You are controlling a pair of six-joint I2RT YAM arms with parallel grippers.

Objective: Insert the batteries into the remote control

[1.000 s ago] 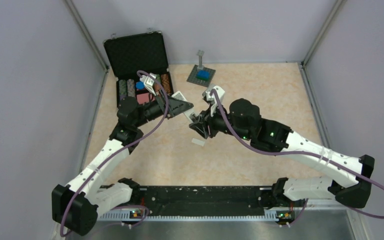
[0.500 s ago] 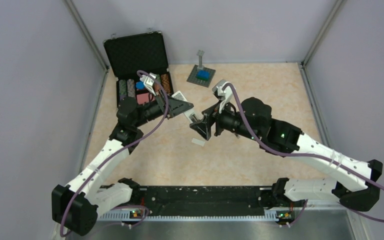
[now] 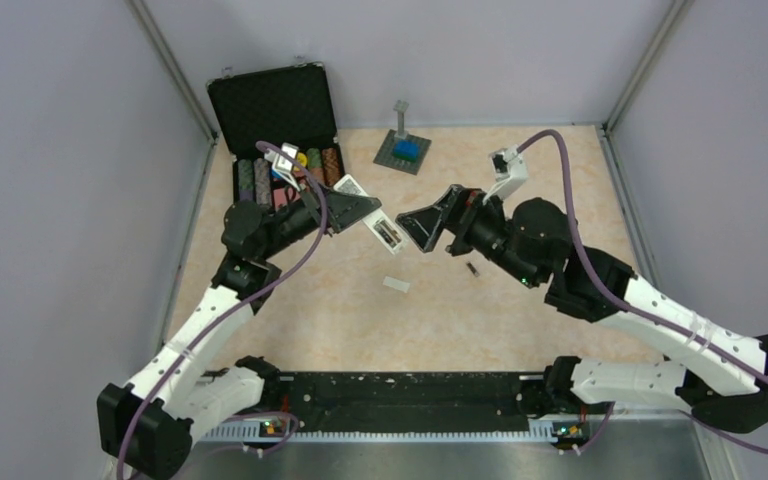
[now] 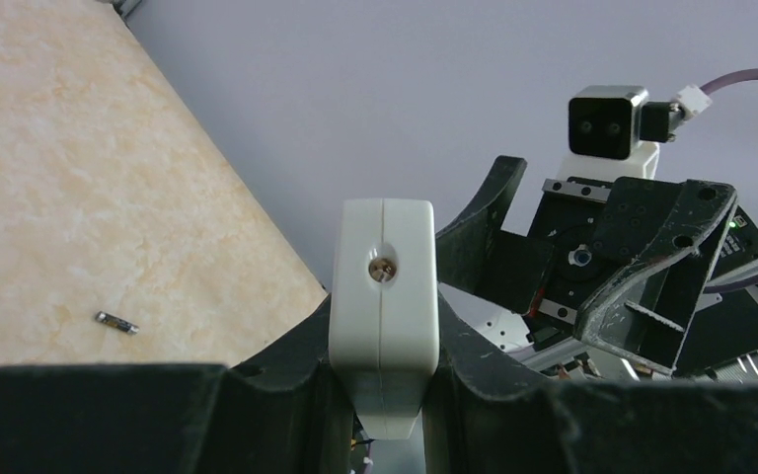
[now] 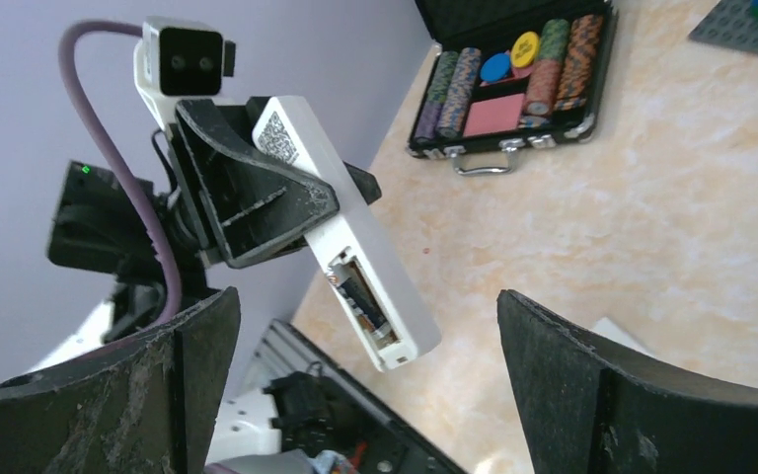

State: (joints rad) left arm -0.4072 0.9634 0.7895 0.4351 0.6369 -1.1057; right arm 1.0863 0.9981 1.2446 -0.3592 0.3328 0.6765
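The beige marbled surface carries an open black case of poker chips at its far left corner. The left arm's fingers are clamped on the slim white plastic remote control, holding it in the air with its open battery bay turned toward the right arm. The right arm's fingers stand spread wide, holding nothing, just beside the remote's free end. A small white cover plate lies on the surface nearby. One dark cylindrical battery sits in the bay. A second tiny dark battery lies loose on the surface beside the right arm.
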